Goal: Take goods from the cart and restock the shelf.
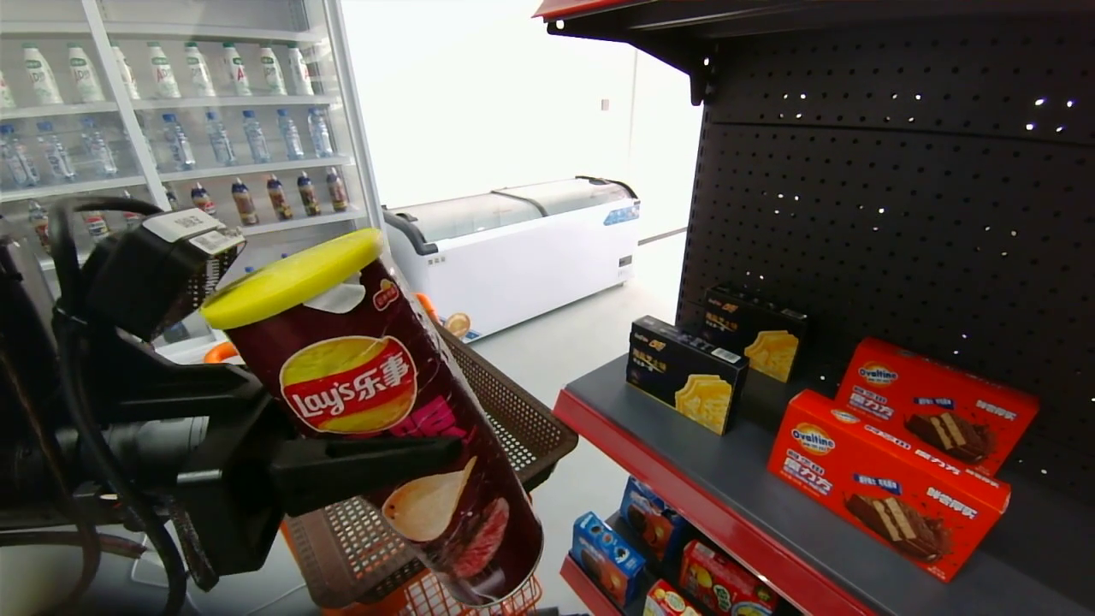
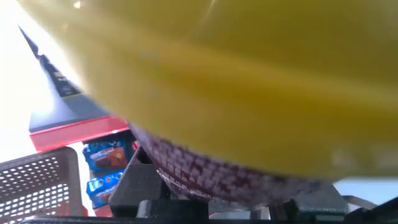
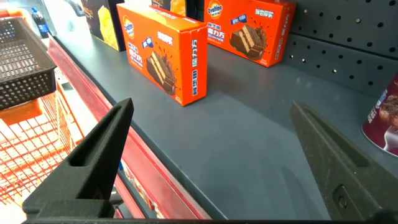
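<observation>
Maroon can (image 1: pixel 376 402), yellow lid (image 1: pixel 291 278) uppermost and tilted toward the left, sits clamped mid-body in the left claw (image 1: pixel 385 466) above the cart (image 1: pixel 522 428), the shelf (image 1: pixel 761 462) lying to its right, where the right claw (image 3: pixel 214 168) hangs spread open.

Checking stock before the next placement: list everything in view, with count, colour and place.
chip can: 1, dark red, yellow lid, held above the cart
second can: 1, dark red, on the shelf, partly seen
black boxes: 2, black-yellow, standing on the shelf
red boxes: 2, red-orange, on the shelf
shelf: 1, grey, red edge
packs: several, blue and red, lower tier
cart basket: 1, brown mesh
chest freezer: 1, white, behind
bottles: many, in cooler
left gripper: clamping chip can
right gripper: open, over shelf
</observation>
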Controlling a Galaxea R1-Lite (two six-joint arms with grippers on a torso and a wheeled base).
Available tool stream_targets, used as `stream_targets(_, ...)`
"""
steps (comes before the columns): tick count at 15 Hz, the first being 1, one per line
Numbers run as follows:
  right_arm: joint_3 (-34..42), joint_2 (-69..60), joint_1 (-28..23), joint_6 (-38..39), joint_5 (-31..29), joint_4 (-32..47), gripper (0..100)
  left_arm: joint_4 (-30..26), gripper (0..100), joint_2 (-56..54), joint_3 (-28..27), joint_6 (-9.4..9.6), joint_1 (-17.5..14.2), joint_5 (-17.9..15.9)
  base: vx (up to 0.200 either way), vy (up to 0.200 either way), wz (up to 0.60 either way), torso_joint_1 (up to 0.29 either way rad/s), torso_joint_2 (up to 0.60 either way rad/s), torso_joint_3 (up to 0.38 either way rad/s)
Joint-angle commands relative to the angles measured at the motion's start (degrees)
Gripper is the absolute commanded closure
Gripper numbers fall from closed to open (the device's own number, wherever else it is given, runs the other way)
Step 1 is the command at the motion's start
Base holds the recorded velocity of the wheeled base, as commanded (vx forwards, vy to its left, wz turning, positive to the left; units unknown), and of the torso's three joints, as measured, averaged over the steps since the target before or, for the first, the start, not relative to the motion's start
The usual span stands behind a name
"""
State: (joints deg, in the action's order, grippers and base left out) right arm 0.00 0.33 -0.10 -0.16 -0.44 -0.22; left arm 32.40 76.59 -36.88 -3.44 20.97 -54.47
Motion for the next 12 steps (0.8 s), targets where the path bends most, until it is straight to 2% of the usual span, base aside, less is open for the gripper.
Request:
stream_targets(1,0.0,0.02,0.01,-0.02,0.0,-0.04,0,-0.32,100,-0.04,0.67,-0.52,1.62,-0.02,0.0,0.0,0.0,0.0,0.0,0.0)
stream_targets(3,0.0,0.02,0.01,-0.02,0.0,-0.04,0,-2.17,100,-0.22,1.11,-2.63,1.62,-0.02,0.0,0.0,0.0,0.0,0.0,0.0)
stream_targets(4,0.0,0.02,0.01,-0.02,0.0,-0.04,0,-3.49,100,-0.57,0.93,-2.98,1.62,-0.02,0.0,0.0,0.0,0.0,0.0,0.0)
stream_targets(11,0.0,0.02,0.01,-0.11,0.0,-0.04,0,-4.72,100,-1.53,1.72,-2.71,2.32,-0.11,0.0,0.0,0.0,0.0,0.0,0.0)
stream_targets(12,0.0,0.02,0.01,-0.02,0.0,-0.04,0,-4.72,100,-1.45,1.72,-2.71,2.32,-0.11,0.0,0.0,-0.6,-0.007,0.0,0.007)
